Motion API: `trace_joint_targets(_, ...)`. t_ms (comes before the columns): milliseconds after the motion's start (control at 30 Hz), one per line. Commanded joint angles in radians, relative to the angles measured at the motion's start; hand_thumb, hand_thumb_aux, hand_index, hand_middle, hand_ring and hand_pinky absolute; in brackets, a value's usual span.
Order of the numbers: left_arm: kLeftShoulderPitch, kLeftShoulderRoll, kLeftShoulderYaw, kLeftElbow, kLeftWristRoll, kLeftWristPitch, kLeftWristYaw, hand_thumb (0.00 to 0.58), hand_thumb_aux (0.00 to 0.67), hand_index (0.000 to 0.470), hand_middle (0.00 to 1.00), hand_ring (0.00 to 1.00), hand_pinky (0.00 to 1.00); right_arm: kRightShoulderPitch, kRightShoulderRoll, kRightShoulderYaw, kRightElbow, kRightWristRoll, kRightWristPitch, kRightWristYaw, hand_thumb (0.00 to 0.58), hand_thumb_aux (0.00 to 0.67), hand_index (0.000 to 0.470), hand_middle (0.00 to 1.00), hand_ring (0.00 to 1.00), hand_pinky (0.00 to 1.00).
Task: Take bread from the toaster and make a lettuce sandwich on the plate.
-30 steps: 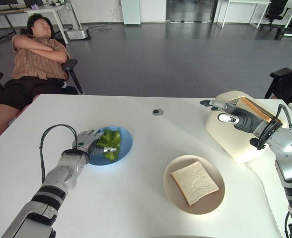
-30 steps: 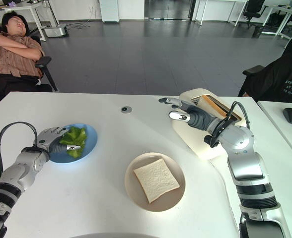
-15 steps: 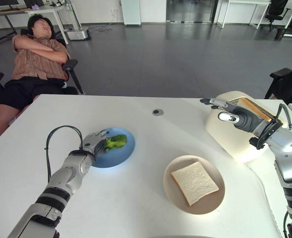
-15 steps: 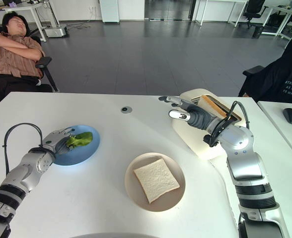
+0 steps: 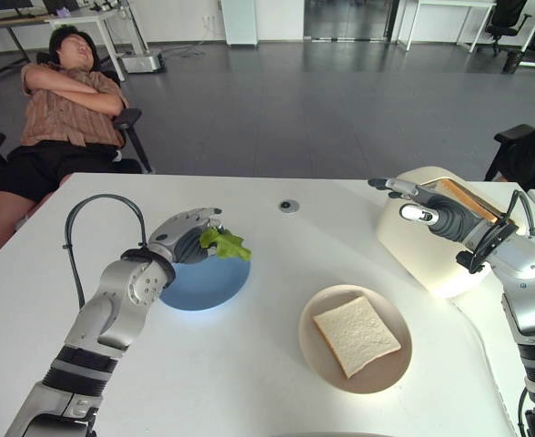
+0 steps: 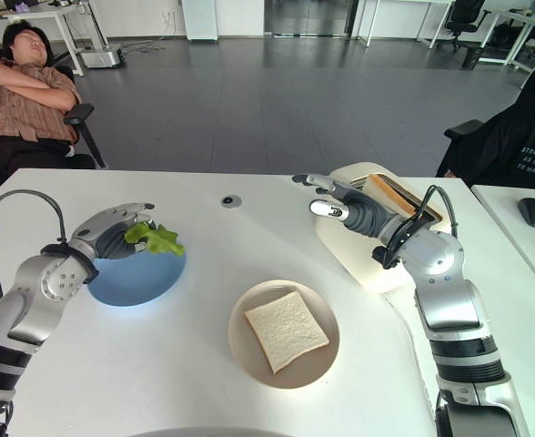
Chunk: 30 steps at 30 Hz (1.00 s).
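Bench [image 5: 249, 364]: plain white, no pattern.
Bowl [image 5: 199, 287]: solid mid-blue.
Lettuce [image 5: 224, 243]: bright green, paler at ruffled edge.
Plate [image 5: 317, 360]: beige-tan, plain.
Bread slice [image 5: 357, 335]: off-white crumb, faint pale crust line.
Toaster [image 5: 413, 250]: cream-white.
Toast [image 5: 463, 198]: pale face, golden-brown crust.
Left hand [image 5: 184, 232]: silver-grey shell, dark grey fingers.
Right hand [image 5: 418, 208]: dark grey with silver-white tips.
Cable [image 5: 95, 205]: black.
Disc [image 5: 289, 206]: small, grey, dark centre.
Floor [image 5: 295, 100]: dark grey, glossy.

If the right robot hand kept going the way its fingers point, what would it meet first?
Likely nothing: the right robot hand points left from the toaster over bare table; depth is unclear.
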Motion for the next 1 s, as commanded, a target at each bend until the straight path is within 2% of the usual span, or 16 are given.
trace_joint_targets(33, 0.016, -0.057, -0.028, -0.082, -0.048, 0.020, -0.072, 0.580, 0.670, 0.470, 0.00, 0.00, 0.00, -0.004, 0.001, -0.004, 0.001, -0.012, 0.004, -0.003, 0.000, 0.000, 0.000, 0.00, 0.00, 0.00)
trace_joint_targets(400, 0.014, -0.338, -0.298, -0.101, -0.087, 0.007, -0.171, 0.580, 0.670, 0.470, 0.00, 0.00, 0.00, -0.027, -0.002, -0.017, 0.027, -0.012, 0.002, -0.014, 0.000, 0.000, 0.000, 0.00, 0.00, 0.00)
trace_joint_targets(567, 0.020, -0.429, -0.390, -0.100, -0.098, 0.008, -0.196, 0.580, 0.670, 0.470, 0.00, 0.00, 0.00, -0.021, -0.003, -0.020, 0.024, -0.015, 0.004, -0.021, 0.000, 0.000, 0.000, 0.00, 0.00, 0.00)
trace_joint_targets(800, -0.014, -0.533, -0.486, 0.025, -0.096, -0.026, -0.193, 0.580, 0.670, 0.470, 0.00, 0.00, 0.00, 0.003, -0.005, -0.022, 0.007, -0.017, 0.011, -0.032, 0.000, 0.000, 0.000, 0.00, 0.00, 0.00)
trace_joint_targets(833, -0.017, -0.536, -0.494, 0.057, -0.091, -0.036, -0.186, 0.579, 0.649, 0.455, 0.00, 0.00, 0.00, 0.006, -0.005, -0.021, 0.004, -0.017, 0.013, -0.033, 0.000, 0.000, 0.000, 0.00, 0.00, 0.00)
trace_joint_targets(867, -0.022, -0.536, -0.500, 0.089, -0.080, -0.048, -0.178, 0.571, 0.586, 0.411, 0.00, 0.00, 0.00, 0.008, -0.005, -0.021, 0.002, -0.017, 0.014, -0.033, 0.000, 0.000, 0.000, 0.00, 0.00, 0.00)
trace_joint_targets(933, -0.025, -0.536, -0.506, 0.147, -0.072, -0.073, -0.162, 0.567, 0.570, 0.400, 0.00, 0.00, 0.00, 0.006, -0.004, -0.018, 0.002, -0.018, 0.015, -0.033, 0.000, 0.000, 0.000, 0.00, 0.00, 0.00)
trace_joint_targets(1000, -0.032, -0.528, -0.514, 0.189, -0.051, -0.095, -0.147, 0.551, 0.520, 0.365, 0.00, 0.00, 0.00, 0.006, -0.003, -0.016, 0.002, -0.017, 0.015, -0.032, 0.000, 0.000, 0.000, 0.00, 0.00, 0.00)
